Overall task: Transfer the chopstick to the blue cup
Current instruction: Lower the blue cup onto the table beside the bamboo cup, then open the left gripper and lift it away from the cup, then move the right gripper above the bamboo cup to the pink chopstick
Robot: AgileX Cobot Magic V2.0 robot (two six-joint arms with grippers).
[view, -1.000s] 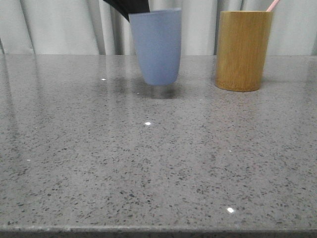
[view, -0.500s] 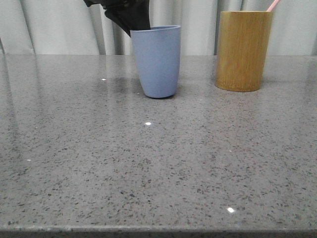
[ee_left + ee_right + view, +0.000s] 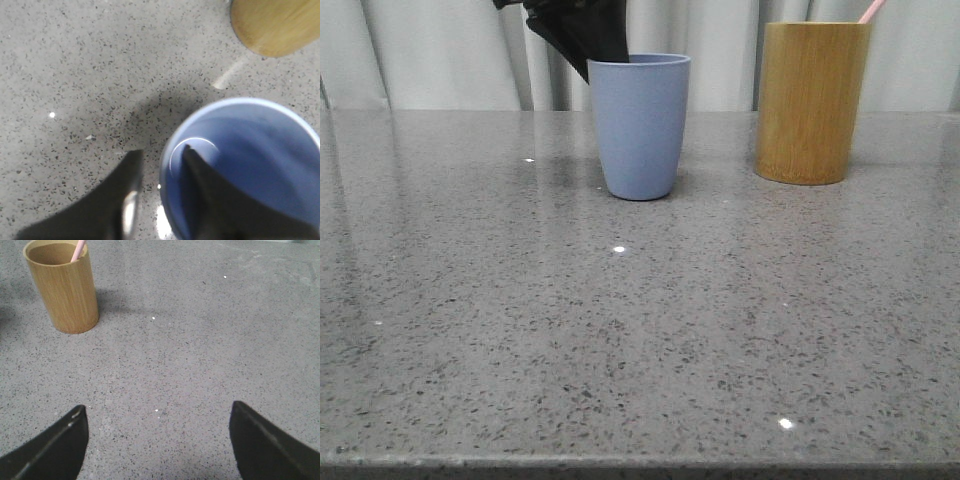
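The left gripper (image 3: 159, 172) pinches the blue cup's (image 3: 639, 125) rim, cup standing on the table (image 3: 620, 330). The chopstick (image 3: 78, 250) sits in the wooden cup (image 3: 812, 100), far right. The right gripper (image 3: 157, 440) is spread wide.

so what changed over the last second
The left gripper brought the blue cup down from just above the table until it stands on it, one finger inside the rim, one outside. The wooden cup with the chopstick stayed put.
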